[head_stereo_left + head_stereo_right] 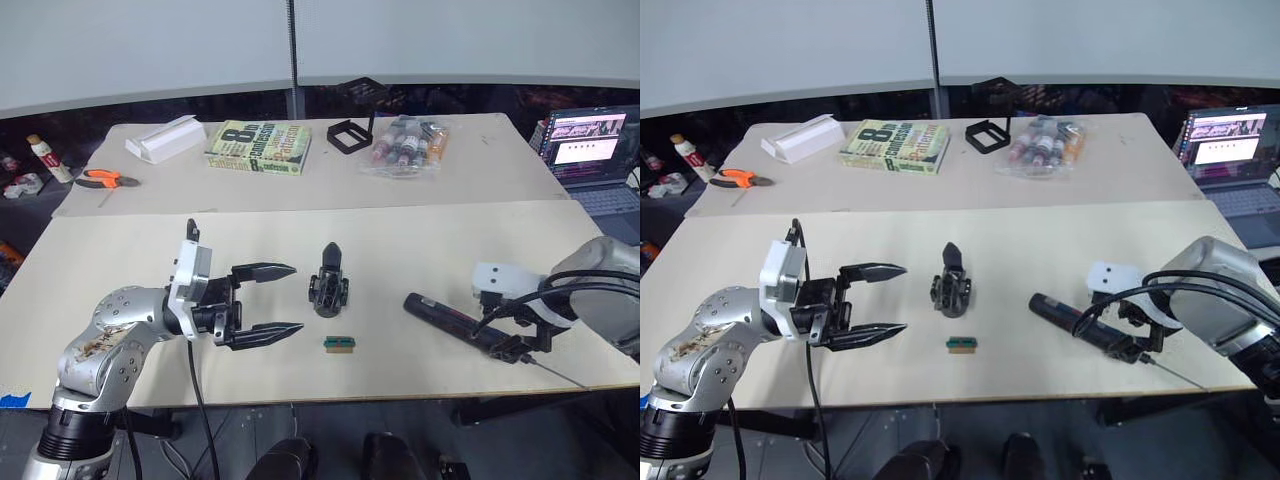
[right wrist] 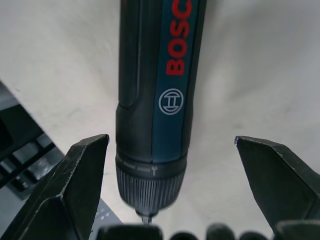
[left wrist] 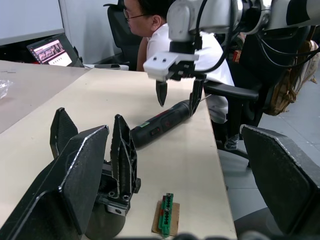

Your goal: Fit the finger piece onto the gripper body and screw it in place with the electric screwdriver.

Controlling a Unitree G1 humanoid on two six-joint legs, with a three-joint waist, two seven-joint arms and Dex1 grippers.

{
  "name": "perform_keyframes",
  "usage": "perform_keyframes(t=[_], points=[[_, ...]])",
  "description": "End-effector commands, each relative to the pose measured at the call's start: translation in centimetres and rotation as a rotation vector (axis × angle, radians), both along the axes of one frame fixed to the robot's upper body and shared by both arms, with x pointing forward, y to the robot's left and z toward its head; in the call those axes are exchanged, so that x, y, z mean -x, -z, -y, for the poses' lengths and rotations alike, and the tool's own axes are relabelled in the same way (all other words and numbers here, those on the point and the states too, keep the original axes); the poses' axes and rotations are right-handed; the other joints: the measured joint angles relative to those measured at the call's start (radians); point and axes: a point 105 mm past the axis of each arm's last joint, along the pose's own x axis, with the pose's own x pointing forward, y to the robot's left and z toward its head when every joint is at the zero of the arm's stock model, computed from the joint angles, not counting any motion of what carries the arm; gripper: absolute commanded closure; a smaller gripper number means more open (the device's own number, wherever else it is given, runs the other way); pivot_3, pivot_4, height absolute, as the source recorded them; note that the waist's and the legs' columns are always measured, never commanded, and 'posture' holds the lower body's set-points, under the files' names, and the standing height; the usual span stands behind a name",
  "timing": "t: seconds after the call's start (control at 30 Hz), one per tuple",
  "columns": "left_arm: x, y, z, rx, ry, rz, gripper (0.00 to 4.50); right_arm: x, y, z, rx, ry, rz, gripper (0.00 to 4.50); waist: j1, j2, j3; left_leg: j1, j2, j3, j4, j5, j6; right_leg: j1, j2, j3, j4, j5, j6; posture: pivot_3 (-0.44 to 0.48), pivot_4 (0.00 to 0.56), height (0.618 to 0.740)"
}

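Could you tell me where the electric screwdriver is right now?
The screwdriver lies flat on the near table at the robot's right, between the open fingers of the right tool, right of the gripper body.

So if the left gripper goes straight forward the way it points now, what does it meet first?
Most likely the gripper body with the finger piece standing on it. The open left gripper points toward the robot's right, and this part stands directly ahead of its fingers.

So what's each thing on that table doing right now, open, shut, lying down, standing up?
Left pincer: open, empty, beside the gripper body.
Right pincer: open, straddling the electric screwdriver.
Electric screwdriver: lying flat on the table.
Gripper body: standing upright.
Laptop: open, screen lit.
Book: closed, lying flat.
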Motion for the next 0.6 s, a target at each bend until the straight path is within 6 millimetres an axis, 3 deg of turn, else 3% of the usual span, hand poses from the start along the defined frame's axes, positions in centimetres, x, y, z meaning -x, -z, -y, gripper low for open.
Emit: perform_keyframes(t=[0.03, 0.37, 0.6], points=[[0.8, -0.4, 0.2, -0.025, 0.027, 0.064, 0.00, -0.4, -0.9, -0.1, 0.024, -0.013, 0.025, 0.02, 0.000, 0.000, 0.000, 0.000, 0.000, 0.000, 0.000, 0.000, 0.000, 0.000, 0.000, 0.000, 0.000, 0.000, 0.000, 0.000, 0.150, 0.740], [1.1, 0.3, 0.5, -0.048, 0.053, 0.068, 0.00, -1.9, -0.4, 0.0, 0.057, 0.025, 0.042, 0.02, -0.002, 0.000, 0.000, 0.000, 0.000, 0.000, 0.000, 0.000, 0.000, 0.000, 0.000, 0.000, 0.000, 0.000, 0.000, 0.000, 0.150, 0.740], [-0.2, -0.3, -0.1, -0.077, 0.040, 0.123, 0.00, -1.0, 0.4, -0.2, 0.070, -0.017, -0.012, 2.23, -0.002, 0.000, 0.000, 0.001, 0.000, 0.000, 0.001, 0.000, 0.000, 0.001, 0.000, 0.000, 0.000, 0.000, 0.000, 0.000, 0.150, 0.740]])
